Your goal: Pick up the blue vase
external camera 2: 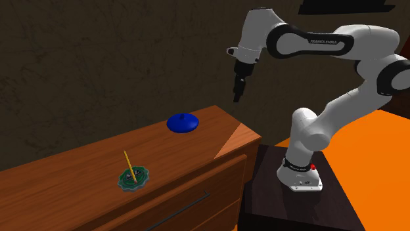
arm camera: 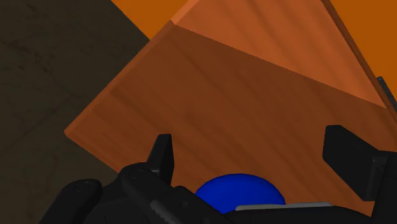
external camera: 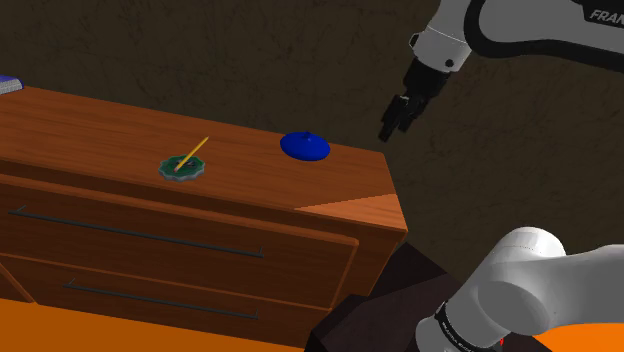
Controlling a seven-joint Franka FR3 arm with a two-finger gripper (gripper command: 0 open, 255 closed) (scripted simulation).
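A squat blue vase (external camera: 305, 146) is set on a brown wooden dresser (external camera: 100, 130). The all-black gripper (external camera: 388, 133) is held in the air, clear of the vase, with fingers spread apart.

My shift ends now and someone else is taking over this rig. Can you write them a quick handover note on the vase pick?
End effector: open, empty, hovering in the air, higher than the blue vase and not touching it.
Blue vase: resting on the dresser top, near the end closest to the arm. A green dish with a yellow stick sits farther along.
Done: nothing grasped yet.
Left: descend, close on the vase, lift.
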